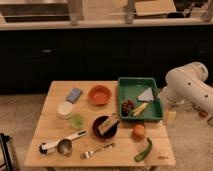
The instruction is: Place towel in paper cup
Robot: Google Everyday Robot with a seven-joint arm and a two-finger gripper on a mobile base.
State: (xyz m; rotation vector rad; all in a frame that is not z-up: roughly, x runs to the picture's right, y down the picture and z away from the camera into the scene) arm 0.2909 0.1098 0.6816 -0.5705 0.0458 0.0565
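The short white-cream paper cup [65,109] is sitting at the left of the wooden table [51,127], a translucent green cup [76,121] just beside it. An orange bowl [99,94] is standing between it and the green plastic tray [121,96], where the pale grey-white triangular towel [146,95] is lying ungrasped; the reach is only beginning, I judge. The gripper [169,116] is hanging off the table's right edge beside the tray; spread or closed, I cannot tell. Next it is needing to clear the tray wall.
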